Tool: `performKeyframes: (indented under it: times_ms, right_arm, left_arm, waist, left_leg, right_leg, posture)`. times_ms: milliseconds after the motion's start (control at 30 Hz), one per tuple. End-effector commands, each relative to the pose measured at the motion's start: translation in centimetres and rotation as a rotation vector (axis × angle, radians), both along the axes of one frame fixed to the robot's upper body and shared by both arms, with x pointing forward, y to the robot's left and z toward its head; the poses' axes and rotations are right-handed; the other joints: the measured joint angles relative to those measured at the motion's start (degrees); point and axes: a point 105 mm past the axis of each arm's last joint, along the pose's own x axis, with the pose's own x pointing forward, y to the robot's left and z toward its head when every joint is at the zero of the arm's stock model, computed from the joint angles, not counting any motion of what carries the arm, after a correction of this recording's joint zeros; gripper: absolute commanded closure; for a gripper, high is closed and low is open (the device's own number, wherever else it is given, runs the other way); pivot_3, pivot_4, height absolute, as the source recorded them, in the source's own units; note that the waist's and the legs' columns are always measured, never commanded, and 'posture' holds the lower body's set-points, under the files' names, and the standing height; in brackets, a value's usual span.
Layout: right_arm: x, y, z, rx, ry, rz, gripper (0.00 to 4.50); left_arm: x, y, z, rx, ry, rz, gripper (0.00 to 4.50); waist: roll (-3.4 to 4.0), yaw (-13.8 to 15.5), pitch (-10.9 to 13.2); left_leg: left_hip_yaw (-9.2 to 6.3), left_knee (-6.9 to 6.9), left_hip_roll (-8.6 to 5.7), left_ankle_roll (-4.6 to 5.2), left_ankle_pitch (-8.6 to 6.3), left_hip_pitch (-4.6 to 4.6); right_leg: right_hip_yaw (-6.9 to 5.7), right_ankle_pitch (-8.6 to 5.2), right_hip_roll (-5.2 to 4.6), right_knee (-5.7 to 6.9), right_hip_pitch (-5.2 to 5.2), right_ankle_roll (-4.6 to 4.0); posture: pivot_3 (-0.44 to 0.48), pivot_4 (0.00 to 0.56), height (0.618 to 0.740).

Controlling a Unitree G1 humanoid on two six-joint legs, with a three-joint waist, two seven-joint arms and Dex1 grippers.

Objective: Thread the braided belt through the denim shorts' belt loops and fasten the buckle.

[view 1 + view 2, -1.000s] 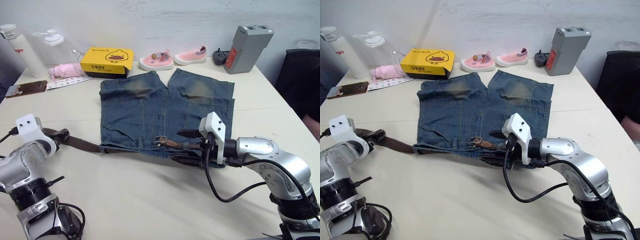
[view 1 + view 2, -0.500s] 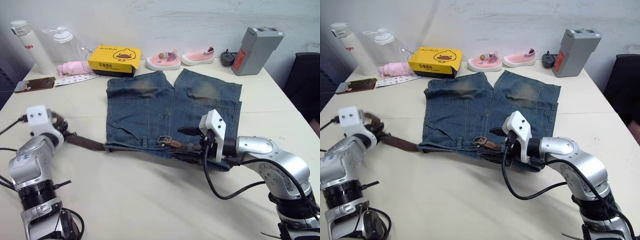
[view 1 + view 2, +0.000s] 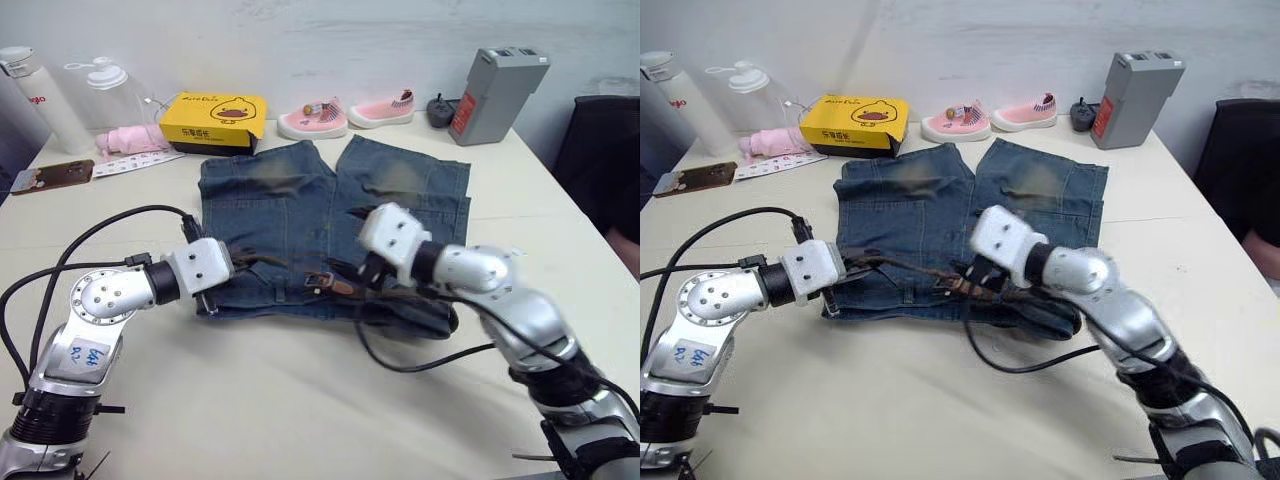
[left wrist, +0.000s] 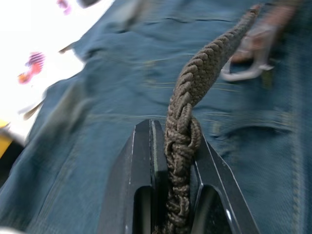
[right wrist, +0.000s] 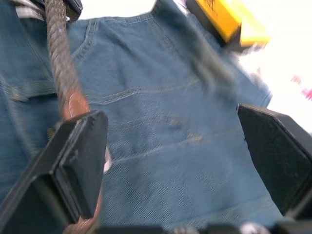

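The blue denim shorts lie flat mid-table, waistband toward me. The dark-brown braided belt stretches just above the waistband. My left gripper is at the shorts' left corner, shut on the belt, which rises from between its fingers toward the silver buckle. That buckle sits near the waistband's middle. My right gripper hovers over the buckle end, jaws wide open; the belt passes beside one finger. The belt loops are visible on the waistband.
Along the far edge stand a yellow box, pink shoes, a grey battery case, bottles and a pink cloth. A phone lies at far left. A dark chair is at the right.
My left gripper shut on the belt's tail out on the table at left and carried it right to the shorts' corner. The right gripper swung left over the buckle, staying open.
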Motion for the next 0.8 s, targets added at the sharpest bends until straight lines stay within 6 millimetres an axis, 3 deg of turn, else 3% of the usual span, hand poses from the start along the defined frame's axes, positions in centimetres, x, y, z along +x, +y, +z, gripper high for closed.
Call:
performKeyframes:
  times_ms: [33, 200, 400, 500, 633, 800]
  right_arm:
    - [-0.9, 1.8, 0.0, -0.051, -0.164, 0.071, 0.00]
    - [-1.3, 1.9, -1.5, -0.095, -0.161, 0.110, 0.00]
    - [-1.4, 0.4, 0.8, 0.046, -0.089, 0.090, 0.00]
    - [-2.9, 0.5, 1.8, 0.090, -0.048, 0.160, 0.00]
    - [-3.9, 1.1, 0.2, 0.005, -0.026, 0.215, 0.00]
    - [-2.9, 1.7, -2.3, -0.069, -0.019, 0.163, 0.00]
  left_arm:
    - [-0.4, -0.6, 0.2, 0.005, -0.015, -0.050, 4.12]
    - [-0.4, -0.8, 0.3, -0.016, -0.007, -0.051, 4.12]
    - [0.0, 0.6, 0.5, -0.003, -0.016, 0.010, 4.12]
    - [0.3, 0.9, 1.1, -0.036, -0.037, 0.038, 4.12]
    - [0.4, 0.6, 2.1, -0.070, -0.065, 0.031, 4.12]
    - [0.4, 0.0, 2.9, -0.098, -0.082, 0.014, 4.12]
  waist:
    - [-0.01, 0.0, 0.0]
    - [-0.05, 0.1, 0.0]
    - [-0.06, 0.1, 0.0]
    - [-0.06, 0.0, 0.0]
    - [-0.05, 0.0, 0.0]
    - [-0.06, 0.1, 0.0]
  left_leg:
    - [0.00, 0.01, -0.06, 0.04, -0.02, -0.01]
    - [-0.01, 0.13, -0.25, 0.19, -0.06, -0.03]
    - [-0.02, 0.14, -0.20, 0.20, -0.06, -0.02]
    - [-0.03, 0.14, -0.20, 0.24, -0.09, -0.02]
    - [-0.03, 0.12, -0.16, 0.35, -0.14, -0.02]
    - [-0.02, 0.12, -0.19, 0.34, -0.14, -0.01]
  right_leg:
    - [-0.01, 0.00, 0.04, 0.04, -0.01, 0.00]
    - [0.01, -0.01, 0.09, 0.17, 0.00, -0.03]
    - [0.00, -0.02, 0.12, 0.30, -0.06, -0.04]
    - [0.00, -0.02, 0.13, 0.30, -0.07, -0.04]
    - [0.00, -0.02, 0.14, 0.30, -0.12, -0.04]
    - [-0.01, -0.02, 0.13, 0.27, -0.08, -0.04]
  posture:
    - [0.000, 0.150, 0.624]
    - [0.000, 0.150, 0.624]
    - [0.000, 0.150, 0.624]
    - [0.000, 0.150, 0.624]
    - [0.000, 0.150, 0.624]
    - [0.000, 0.150, 0.624]
